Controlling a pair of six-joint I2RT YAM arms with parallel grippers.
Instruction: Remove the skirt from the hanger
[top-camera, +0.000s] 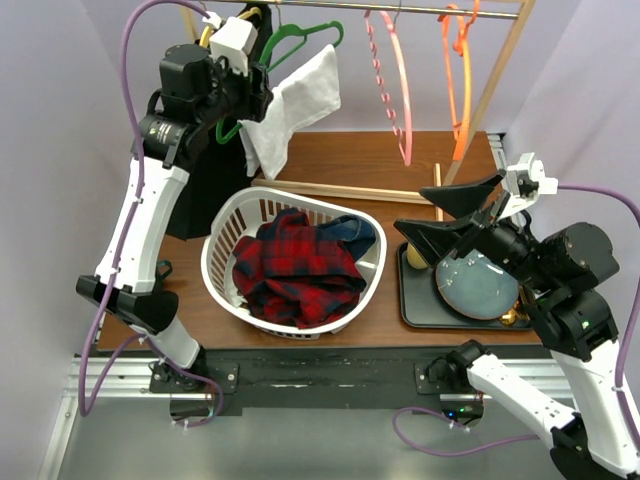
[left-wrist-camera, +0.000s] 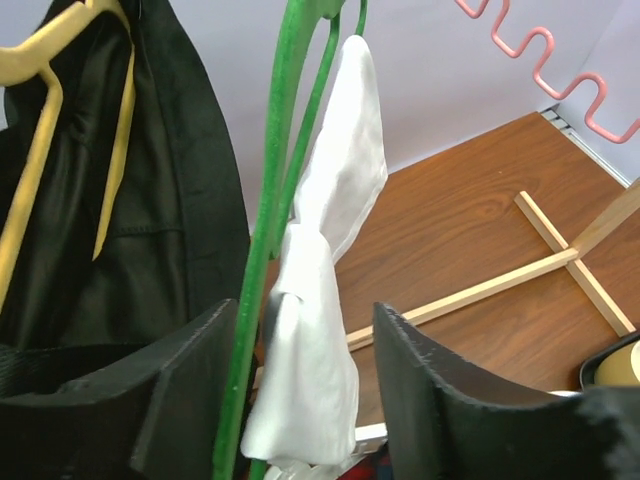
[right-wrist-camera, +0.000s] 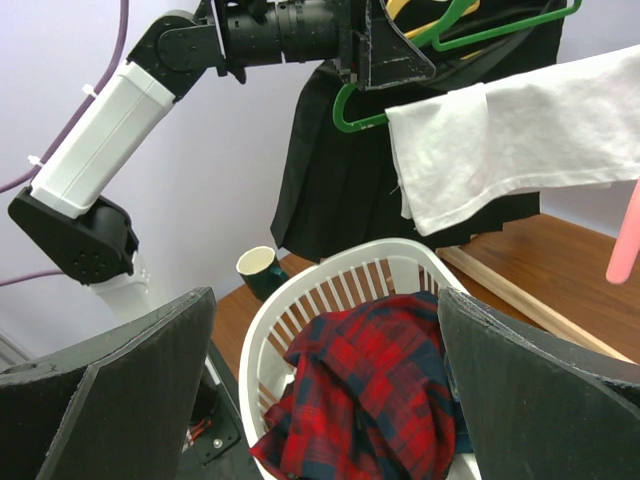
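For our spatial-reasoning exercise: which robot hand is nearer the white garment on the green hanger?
Left. The left hand straddles the white garment, a finger on each side. The right hand sits by the tray, across the basket from it.

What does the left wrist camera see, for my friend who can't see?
The left gripper straddles a green hanger with a white cloth hanging on it, jaws open. A black garment on a yellow hanger hangs to the left.
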